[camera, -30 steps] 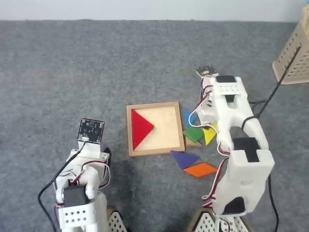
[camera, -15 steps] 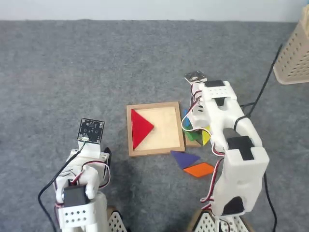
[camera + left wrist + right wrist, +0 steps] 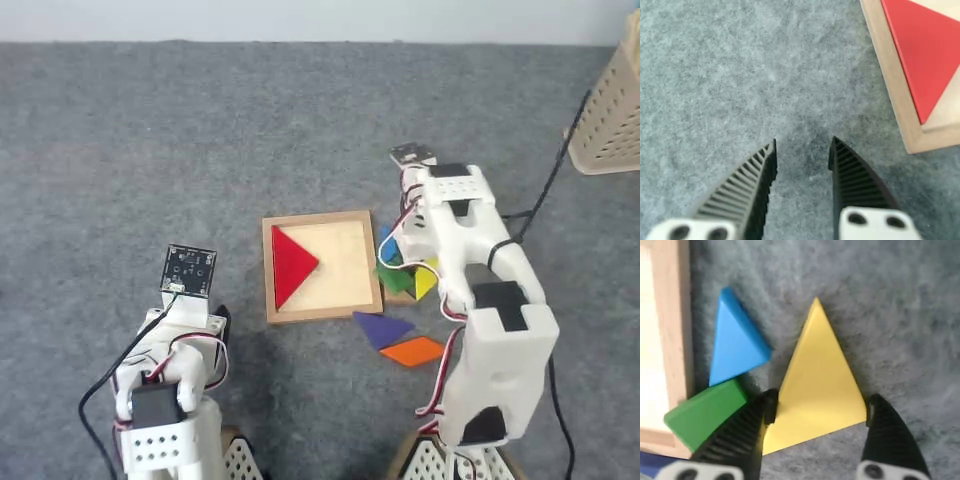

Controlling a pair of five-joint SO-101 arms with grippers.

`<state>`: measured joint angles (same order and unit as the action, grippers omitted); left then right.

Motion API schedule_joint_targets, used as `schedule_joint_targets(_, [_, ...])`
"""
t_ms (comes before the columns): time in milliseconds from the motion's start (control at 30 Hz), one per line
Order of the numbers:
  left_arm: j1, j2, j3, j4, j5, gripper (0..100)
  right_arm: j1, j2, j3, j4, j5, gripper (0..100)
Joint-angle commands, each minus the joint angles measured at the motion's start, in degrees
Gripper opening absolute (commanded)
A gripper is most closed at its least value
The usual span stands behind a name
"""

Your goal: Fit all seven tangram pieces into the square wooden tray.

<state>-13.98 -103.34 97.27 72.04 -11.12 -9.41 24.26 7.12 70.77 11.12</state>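
Counter point(image 3: 150, 150) carried the square wooden tray point(image 3: 320, 217), which held the red triangle point(image 3: 290, 265) only. Right jaws stood open astride the yellow triangle point(image 3: 815, 385), near the tray, one tip by the green piece point(image 3: 705, 415). Grasping seemed the step in hand; next they should close without catching the green piece. Left jaws hung open and empty.

I see tray point(image 3: 325, 313) as pale bare wood, smooth; yellow triangle point(image 3: 815, 385) painted, semi-matt; carpet point(image 3: 150, 130) grey, fuzzy cloth; left gripper point(image 3: 802, 147) fingers point(image 3: 747, 195) ribbed blk plastic.
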Motion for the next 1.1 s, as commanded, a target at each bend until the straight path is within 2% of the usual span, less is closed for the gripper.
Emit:
schedule_joint_targets(0, [0.0,-0.35,-0.66,0.26,-0.26,17,2.86,-0.22,-3.52,2.33,-0.97,16.9])
schedule_joint_targets(467, [0.0,-0.35,-0.66,0.26,-0.26,17,2.24,-15.08,-4.57,6.11,-0.97,16.9])
schedule_joint_targets(667, [0.0,-0.35,-0.66,0.26,-0.26,17,1.98,-15.25,2.29,4.09,-0.97,18.1])
schedule_joint_targets(767, [0.0,-0.35,-0.66,0.26,-0.26,17,3.91,-15.16,6.59,-0.92,-1.41,23.6])
schedule_joint_targets(967, [0.0,-0.35,-0.66,0.26,-0.26,17,5.76,-13.32,6.95,-1.89,-1.05,25.4])
schedule_joint_targets(1067, [0.0,-0.35,-0.66,0.26,-0.26,17,5.67,-9.36,5.89,-1.98,-0.88,29.9])
